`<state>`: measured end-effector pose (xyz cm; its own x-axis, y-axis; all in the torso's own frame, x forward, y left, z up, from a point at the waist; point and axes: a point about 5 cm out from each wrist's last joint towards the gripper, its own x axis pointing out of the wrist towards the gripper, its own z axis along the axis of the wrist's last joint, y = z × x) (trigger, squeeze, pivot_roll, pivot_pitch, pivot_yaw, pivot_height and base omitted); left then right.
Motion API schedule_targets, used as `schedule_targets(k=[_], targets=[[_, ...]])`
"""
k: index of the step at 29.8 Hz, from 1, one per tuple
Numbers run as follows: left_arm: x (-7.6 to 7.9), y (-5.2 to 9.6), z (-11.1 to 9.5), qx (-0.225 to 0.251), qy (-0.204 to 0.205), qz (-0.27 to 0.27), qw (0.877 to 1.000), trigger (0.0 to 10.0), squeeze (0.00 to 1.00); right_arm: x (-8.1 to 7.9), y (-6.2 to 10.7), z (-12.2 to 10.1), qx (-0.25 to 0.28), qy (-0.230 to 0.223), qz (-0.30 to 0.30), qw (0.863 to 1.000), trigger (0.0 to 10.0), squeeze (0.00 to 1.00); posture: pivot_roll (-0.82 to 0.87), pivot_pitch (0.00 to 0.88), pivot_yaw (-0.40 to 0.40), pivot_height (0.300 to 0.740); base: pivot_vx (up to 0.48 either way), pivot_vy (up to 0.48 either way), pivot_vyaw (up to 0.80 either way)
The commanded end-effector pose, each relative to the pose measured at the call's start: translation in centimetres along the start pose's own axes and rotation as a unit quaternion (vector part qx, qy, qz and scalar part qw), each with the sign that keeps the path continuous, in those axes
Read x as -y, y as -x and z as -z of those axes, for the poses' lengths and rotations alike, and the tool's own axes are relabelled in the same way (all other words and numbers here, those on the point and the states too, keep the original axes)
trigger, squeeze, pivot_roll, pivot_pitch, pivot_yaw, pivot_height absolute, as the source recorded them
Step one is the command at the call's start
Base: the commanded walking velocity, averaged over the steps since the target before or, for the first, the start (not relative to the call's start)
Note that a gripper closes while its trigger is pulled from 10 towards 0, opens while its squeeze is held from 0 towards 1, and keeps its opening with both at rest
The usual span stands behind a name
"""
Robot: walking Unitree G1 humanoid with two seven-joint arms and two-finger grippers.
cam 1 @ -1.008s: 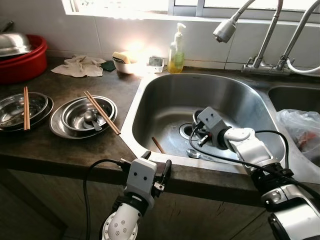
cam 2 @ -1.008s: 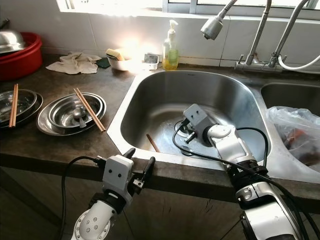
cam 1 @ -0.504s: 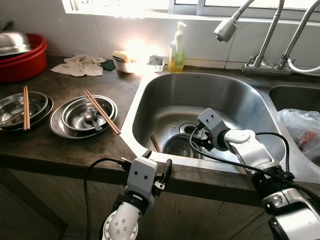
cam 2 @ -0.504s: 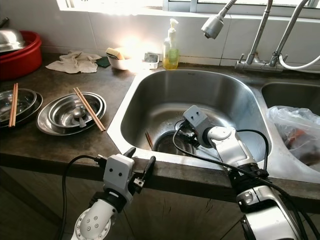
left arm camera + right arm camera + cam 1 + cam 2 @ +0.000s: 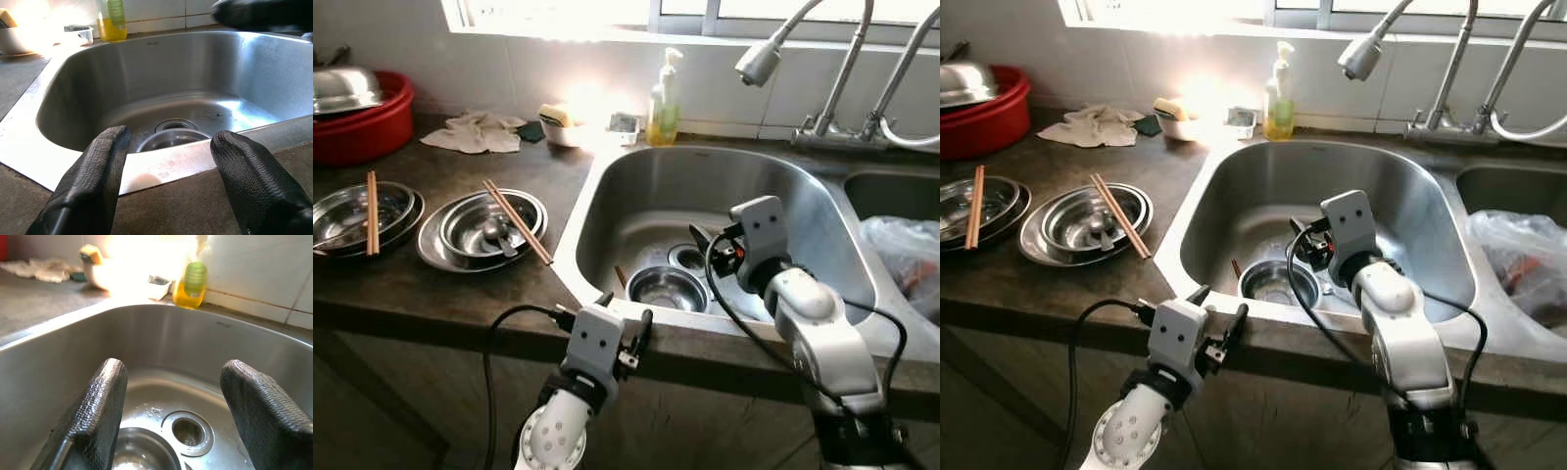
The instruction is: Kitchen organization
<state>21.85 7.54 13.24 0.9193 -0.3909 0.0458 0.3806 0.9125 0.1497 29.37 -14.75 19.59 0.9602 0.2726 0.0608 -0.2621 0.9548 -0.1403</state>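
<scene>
Right now my right gripper [image 5: 1304, 245] hangs over the sink [image 5: 1234, 186] with its fingers spread and holding nothing, just above and beside the small steel bowl [image 5: 1278, 282] that sits on the sink floor near the front edge, next to the drain [image 5: 188, 431]. My left gripper [image 5: 625, 328], fingers apart too, waits at the counter's front edge; I reckon the clean way is to drop the right one straight down, straddle the bowl's rim, then pinch and lift without scraping the chopstick [image 5: 1236, 268] beside it

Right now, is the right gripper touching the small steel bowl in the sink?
Apart. In the right wrist view, the right gripper has its open fingers above the small steel bowl, with bare sink between them.
</scene>
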Motion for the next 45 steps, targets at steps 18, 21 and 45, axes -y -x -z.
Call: schedule_targets(k=[18,21,45], targets=[[-0.5,0.3,1.7,-0.026,-0.009,-0.005,1.0,10.0,0.0,-4.0,6.8,2.7,0.026,-0.069,0.089,0.993,10.0,0.0,0.08,0.0,-0.001,0.74,0.0,0.0,0.0],[-0.6,0.4,1.8,-0.03,-0.011,-0.008,0.999,10.0,0.0,-4.4,6.9,2.9,0.02,-0.064,0.076,0.995,10.0,0.0,0.08,0.0,-0.002,0.74,0.0,0.0,0.0],[-0.3,0.6,1.8,-0.029,-0.024,0.001,0.999,10.0,0.0,-4.7,6.3,3.0,0.023,-0.012,-0.009,1.0,10.0,0.0,0.09,0.0,-0.015,0.74,-0.27,0.0,0.0]])
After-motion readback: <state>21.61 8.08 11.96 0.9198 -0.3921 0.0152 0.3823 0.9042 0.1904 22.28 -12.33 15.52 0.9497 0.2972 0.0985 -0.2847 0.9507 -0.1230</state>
